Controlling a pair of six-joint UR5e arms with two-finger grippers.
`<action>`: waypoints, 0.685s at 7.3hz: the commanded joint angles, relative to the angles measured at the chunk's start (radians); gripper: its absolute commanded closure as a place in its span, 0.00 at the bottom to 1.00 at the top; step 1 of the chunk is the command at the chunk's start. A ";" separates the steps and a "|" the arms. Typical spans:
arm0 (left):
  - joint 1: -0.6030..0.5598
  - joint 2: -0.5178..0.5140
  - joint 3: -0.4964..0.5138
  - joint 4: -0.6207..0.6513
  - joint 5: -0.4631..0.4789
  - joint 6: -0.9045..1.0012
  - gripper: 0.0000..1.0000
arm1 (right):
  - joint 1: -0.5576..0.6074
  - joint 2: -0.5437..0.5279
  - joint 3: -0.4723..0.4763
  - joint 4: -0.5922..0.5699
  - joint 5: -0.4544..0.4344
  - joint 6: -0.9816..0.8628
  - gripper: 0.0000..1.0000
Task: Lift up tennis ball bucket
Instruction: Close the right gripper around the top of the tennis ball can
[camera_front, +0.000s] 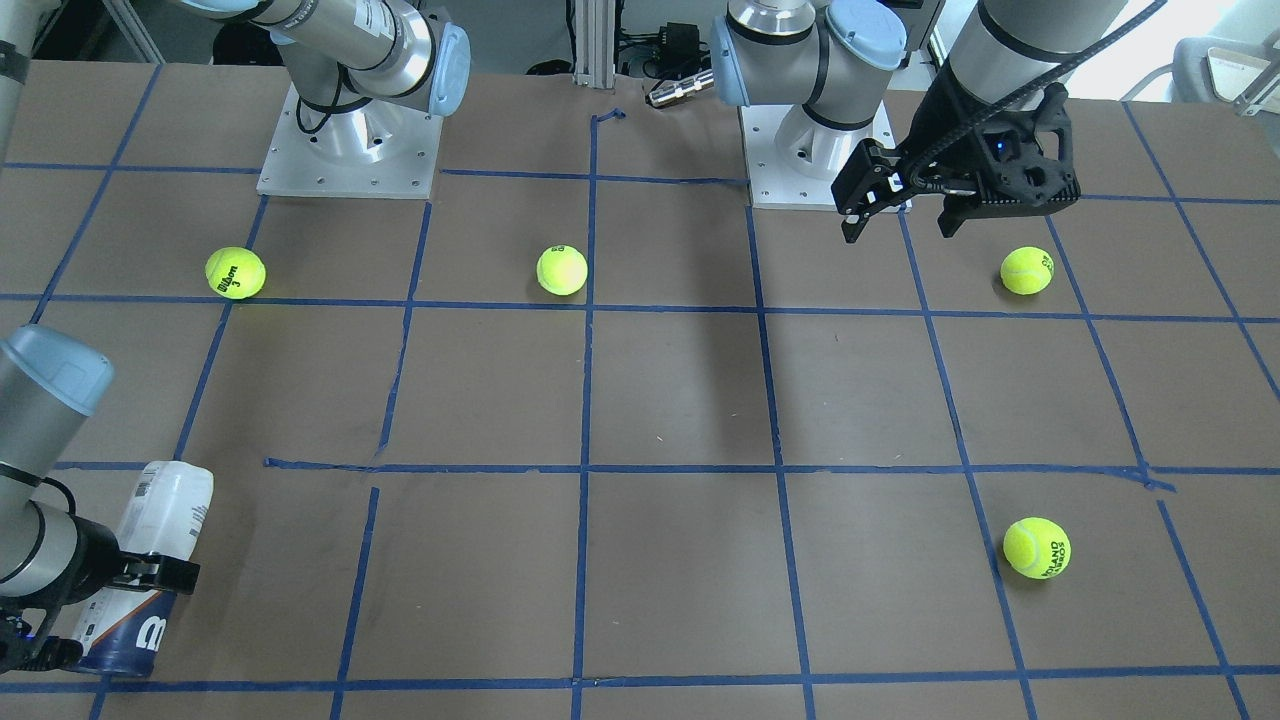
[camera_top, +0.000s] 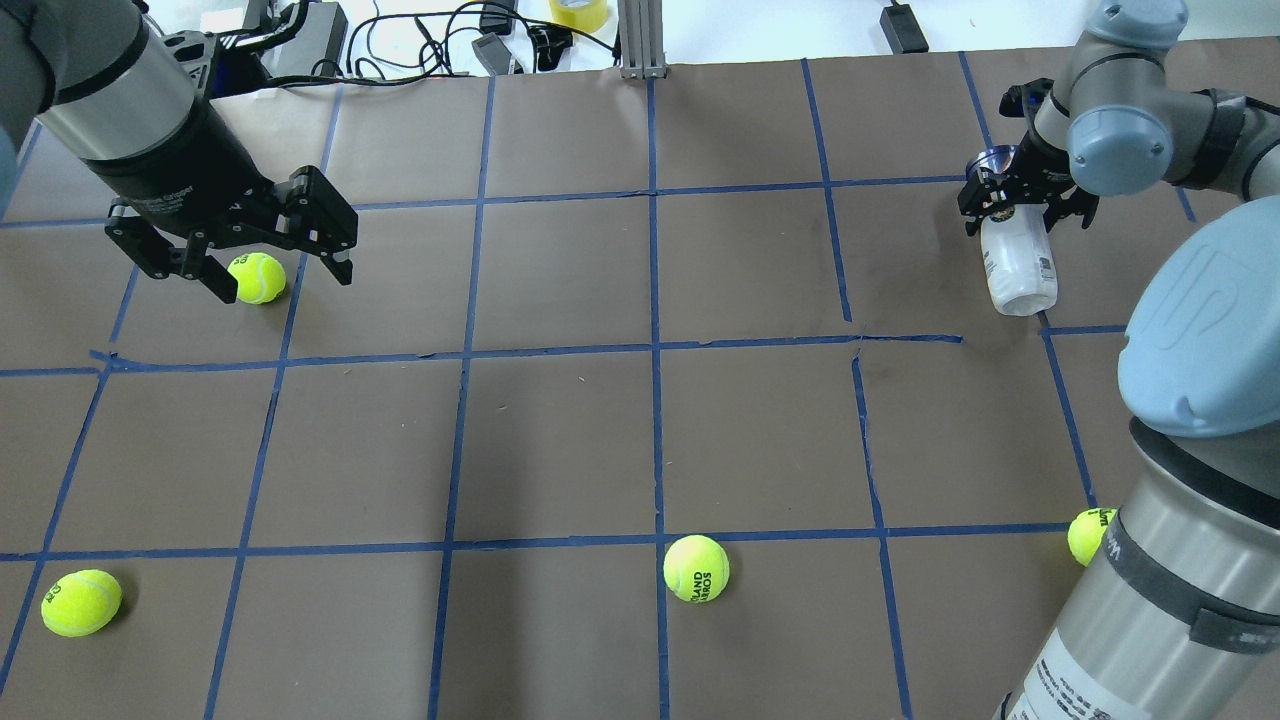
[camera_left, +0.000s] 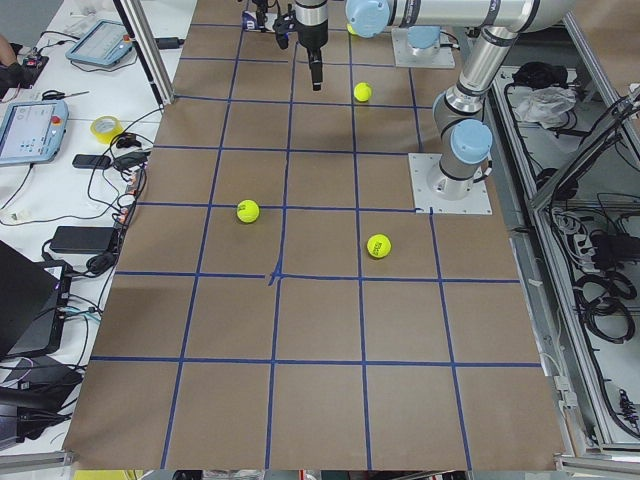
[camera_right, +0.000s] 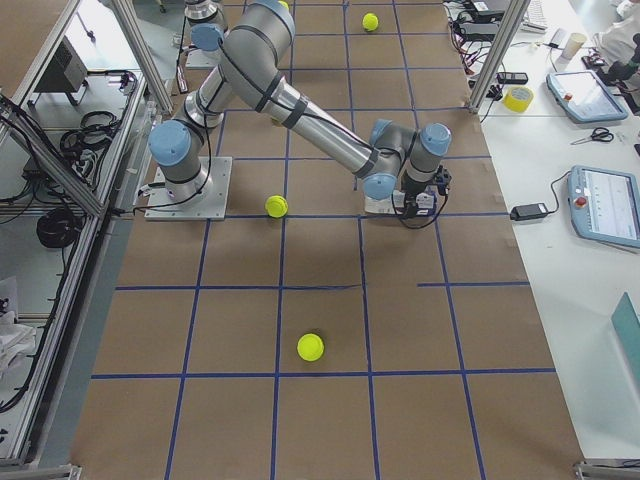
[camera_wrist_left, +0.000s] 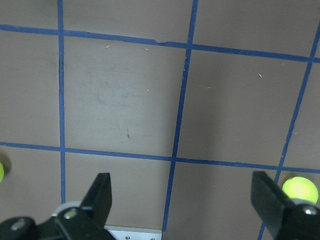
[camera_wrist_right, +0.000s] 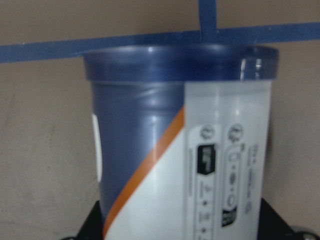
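The slim clear-plastic tennis ball bucket, a cylindrical tube with a white label and a navy-blue band crossed by an orange stripe, sits at the far edge of the brown paper-covered table on the robot's right side, well apart from the four yellow-green tennis balls scattered over the blue tape grid. It lies slanted rather than upright, with its white end pointing back toward the robot. Whether it rests on the paper or is already clear of it cannot be told. The right gripper has its black fingers open around the tube, close to where the label meets the navy band, so it is not yet clamped on the bucket. The left gripper hangs above the table near one ball with its fingers spread wide and nothing between them. The tube will probably be light, since no balls show inside it, and its thin plastic wall looks smooth and somewhat springy. A hard squeeze could dent it, and a weak one could let it slide or swing. A hold across the body near the middle seems best. A grip toward the navy end may let the white end droop as it rises.
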 joint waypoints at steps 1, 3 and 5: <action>0.000 0.001 -0.001 0.000 0.000 0.000 0.00 | -0.001 0.001 0.000 0.000 0.002 0.003 0.00; 0.001 0.002 -0.001 0.000 0.003 0.002 0.00 | 0.001 0.003 0.000 -0.001 0.004 0.001 0.00; 0.003 0.001 -0.001 0.005 0.009 0.003 0.00 | 0.001 0.003 0.001 -0.001 0.005 0.004 0.00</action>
